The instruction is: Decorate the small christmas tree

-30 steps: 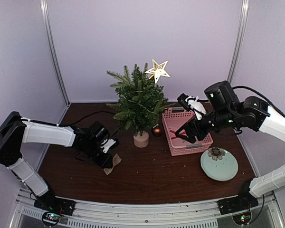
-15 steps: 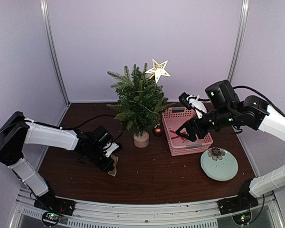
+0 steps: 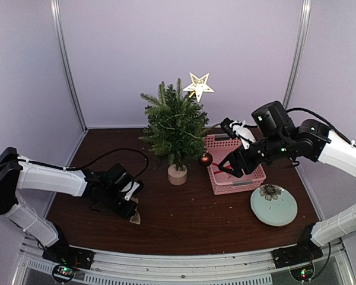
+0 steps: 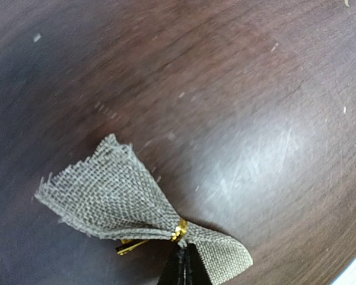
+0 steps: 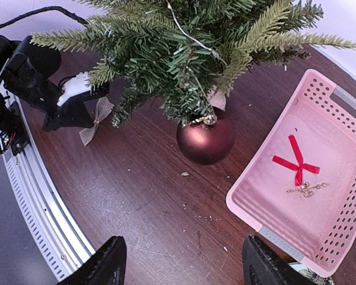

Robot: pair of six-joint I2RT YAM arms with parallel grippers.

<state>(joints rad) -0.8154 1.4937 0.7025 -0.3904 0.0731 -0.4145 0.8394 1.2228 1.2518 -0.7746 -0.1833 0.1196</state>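
Top external view, items listed from left to right.

1. Left gripper (image 3: pixel 130 212): we find it low over the dark wooden table (image 3: pixel 184 225), near the left front edge. Its jaws are pressed together on a burlap bow (image 4: pixel 110 199). In the left wrist view the black fingertips pinch the bow just beside its gold tie, and one frayed wing fans out to the left over the tabletop.

2. Small christmas tree (image 3: pixel 175 122): it stands upright on its pale round stump at the middle of the table, toward the back wall, well apart from the left gripper.

3. Star (image 3: pixel 198 86): pale gold, set at the top of the tree and leaning to the right.

4. Red bauble (image 5: pixel 206 136): dark and glossy, it hangs by its gold cap from a low branch on the tree's right side, between the stump and the basket.

5. Pink basket (image 5: pixel 258 157): it has perforated walls and sits just to the right of the tree. Inside we note a red ribbon (image 5: pixel 296 163) and a small gold trinket (image 5: pixel 308 189) beside it, too small for us to identify.

6. Right gripper (image 3: pixel 228 169): it hovers above the basket's left rim with its jaws spread wide and nothing between them.

7. Pale green plate (image 3: pixel 282 214): it lies in front of the basket at the right and carries a dark flower-shaped piece (image 3: pixel 270 191).
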